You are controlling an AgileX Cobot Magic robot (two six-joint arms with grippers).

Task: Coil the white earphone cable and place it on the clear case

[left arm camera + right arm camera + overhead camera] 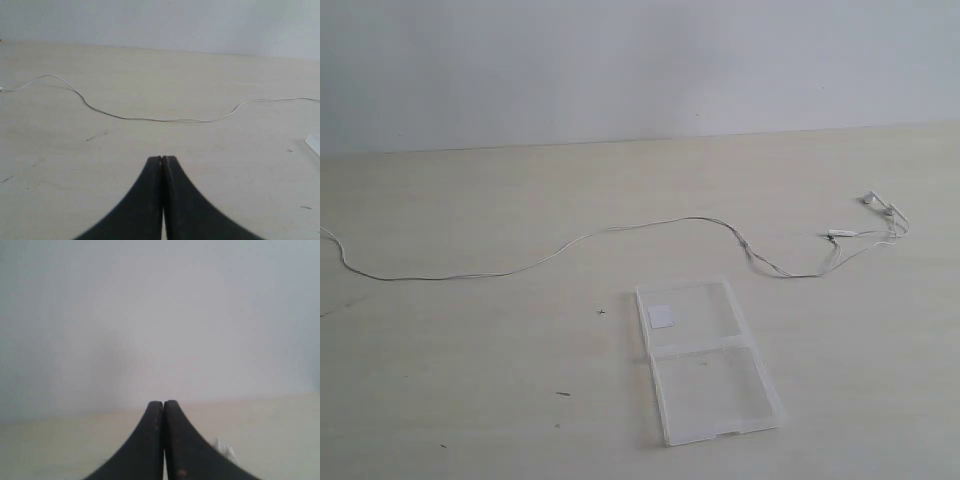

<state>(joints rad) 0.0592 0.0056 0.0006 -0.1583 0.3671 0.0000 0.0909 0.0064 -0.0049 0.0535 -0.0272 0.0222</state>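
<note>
I lose the white earphone cable (650, 224) off the exterior view's left edge; its earbuds (880, 205) are too small to separate. Left wrist view shows only a corner of the clear case (314, 142), cut at the frame edge. Right wrist view: blurred white bit (226, 452) beside the right gripper (163, 402), can't identify it.

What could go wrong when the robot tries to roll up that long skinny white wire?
1. The white earphone cable lies flat and very thin, so the left claw, which is shut, might pinch only air.
2. It sprawls far across the table, with the earbuds bunched at one end, so it may tangle or spring uncoiled.
3. The clear case barely shows against the table, so the coil might land off it.
</note>
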